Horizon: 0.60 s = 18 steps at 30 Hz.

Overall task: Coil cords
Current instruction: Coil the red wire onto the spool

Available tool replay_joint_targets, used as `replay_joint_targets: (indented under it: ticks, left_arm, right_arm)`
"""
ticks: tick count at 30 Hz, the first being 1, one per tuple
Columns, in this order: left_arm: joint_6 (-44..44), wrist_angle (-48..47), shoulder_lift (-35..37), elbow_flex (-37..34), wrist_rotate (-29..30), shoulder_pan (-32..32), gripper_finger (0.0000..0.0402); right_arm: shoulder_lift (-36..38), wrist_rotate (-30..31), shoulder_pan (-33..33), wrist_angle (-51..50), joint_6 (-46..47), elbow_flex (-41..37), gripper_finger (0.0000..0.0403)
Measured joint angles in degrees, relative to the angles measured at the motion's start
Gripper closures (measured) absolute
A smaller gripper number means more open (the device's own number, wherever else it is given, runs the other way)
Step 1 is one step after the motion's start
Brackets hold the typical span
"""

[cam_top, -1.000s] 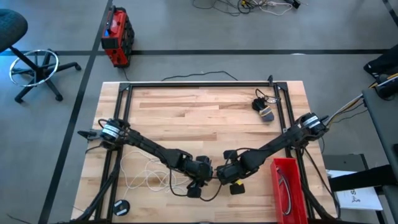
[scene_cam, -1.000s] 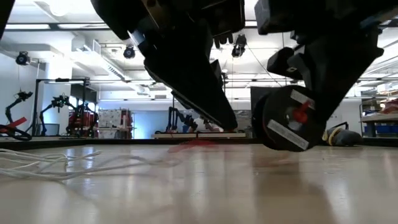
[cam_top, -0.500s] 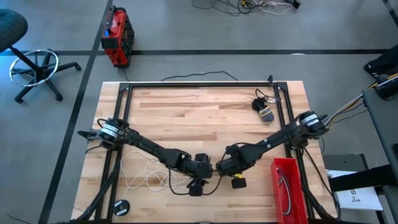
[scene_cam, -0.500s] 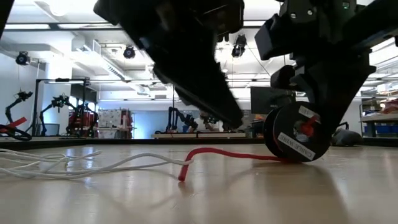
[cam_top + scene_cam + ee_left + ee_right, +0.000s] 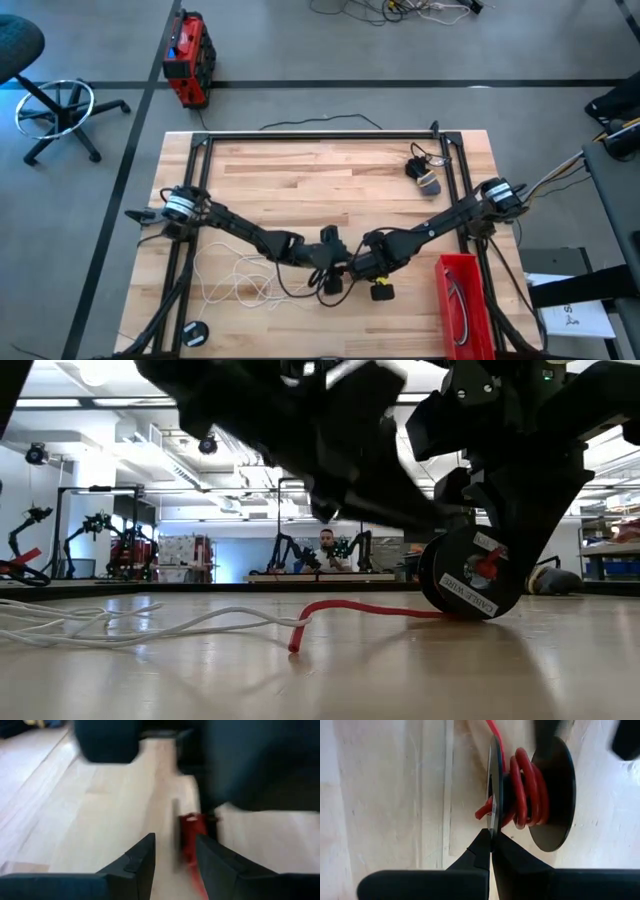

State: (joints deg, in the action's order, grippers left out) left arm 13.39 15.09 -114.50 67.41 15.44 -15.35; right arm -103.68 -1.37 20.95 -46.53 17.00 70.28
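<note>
A black spool [image 5: 540,795] with the red cord [image 5: 522,787] wound on it stands on the table near the front middle, and my right gripper [image 5: 491,842] is shut on it. From the spool [image 5: 470,585] the red cord [image 5: 350,608] runs loose along the table to its free end [image 5: 295,645]. My left gripper [image 5: 175,855] hovers open just left of the spool, the red cord [image 5: 190,837] ahead of its fingers. The white cord [image 5: 235,280] lies in loose loops at front left. A thin black cord [image 5: 295,292] curves under my left arm. My right gripper pinches the rim of one spool flange [image 5: 492,827] between its two fingers, which come at the flange edge-on. The spool stands tilted with its lower rim [image 5: 465,615] on the table.
A red bin [image 5: 462,300] with a cord inside stands at the front right. A small dark bundle with a plug [image 5: 425,175] lies at the far right, a black disc [image 5: 197,333] at the front left corner. A black frame [image 5: 320,135] runs along the table's edges.
My right gripper has gone down and set the spool on the table; the red cord now trails along the tabletop. My left gripper has moved toward the table's right and far side, closer to the spool, and turned.
</note>
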Motion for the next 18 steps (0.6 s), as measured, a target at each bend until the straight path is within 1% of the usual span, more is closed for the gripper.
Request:
replay_joint_targets:
  ticks: [4, 9, 12, 18]
  left_arm:
    - [-0.82, 2.37, -0.04, -1.43, -1.49, 0.55, 0.0285]
    - [-3.53, 3.85, -0.54, -2.08, -0.31, 0.69, 0.0315]
    - [-7.03, 4.77, -1.64, -1.75, -4.14, 1.06, 0.0335]
    - [-7.35, 7.36, -4.9, -0.72, -4.5, 2.0, 0.0364]
  right_arm:
    - [-0.01, 0.02, -0.25, 0.06, -0.47, -0.03, 0.0403]
    - [-0.04, 0.03, -0.38, 0.16, -1.11, -0.09, 0.0403]
    - [-0.04, 0.04, -0.37, 0.32, -1.23, -0.09, 0.0403]
    - [-0.07, -0.16, -0.35, -0.14, -1.53, -0.16, 0.0403]
